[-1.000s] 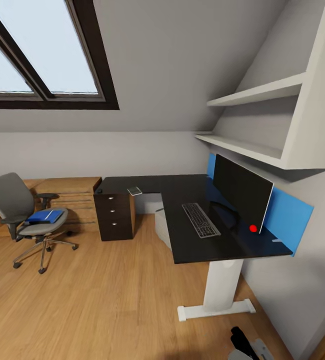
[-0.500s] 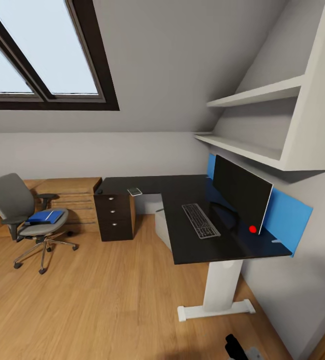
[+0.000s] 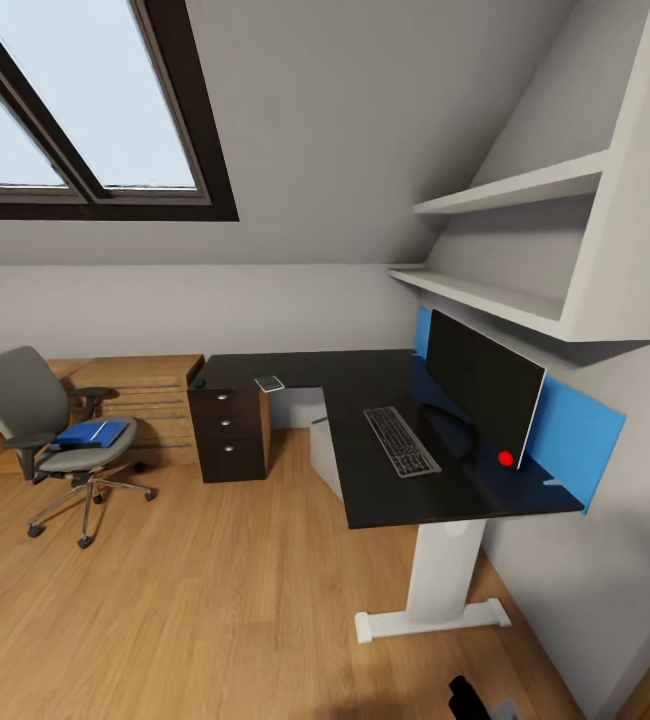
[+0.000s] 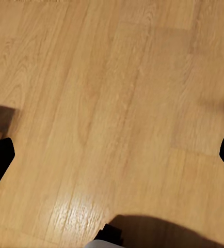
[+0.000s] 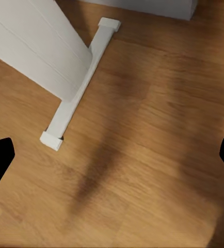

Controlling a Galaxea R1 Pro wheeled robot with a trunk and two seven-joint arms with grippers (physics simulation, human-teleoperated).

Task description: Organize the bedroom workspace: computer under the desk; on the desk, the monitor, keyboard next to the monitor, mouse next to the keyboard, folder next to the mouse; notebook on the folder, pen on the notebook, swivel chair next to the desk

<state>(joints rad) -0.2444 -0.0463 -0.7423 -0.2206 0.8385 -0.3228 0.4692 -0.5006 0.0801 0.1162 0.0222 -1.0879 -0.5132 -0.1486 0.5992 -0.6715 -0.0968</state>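
Both grippers hang spread wide and empty; the folder (image 3: 90, 432), left of the desk (image 3: 405, 480), could slide off the chair (image 3: 40, 425) if bumped.

A broad stretch of bare wood floor (image 3: 195, 600) is left open between the swivel chair (image 3: 50, 440) and the L-shaped table (image 3: 385, 480). The front strip of the table top is unoccupied beside the keyboard (image 3: 401, 440), while the rear is blocked by the monitor (image 3: 480, 385). Headroom above the screen is limited by the lower wall shelf (image 3: 485, 295). Passage under the table is narrowed by the white leg (image 3: 445, 570) and the drawer unit (image 3: 230, 432).
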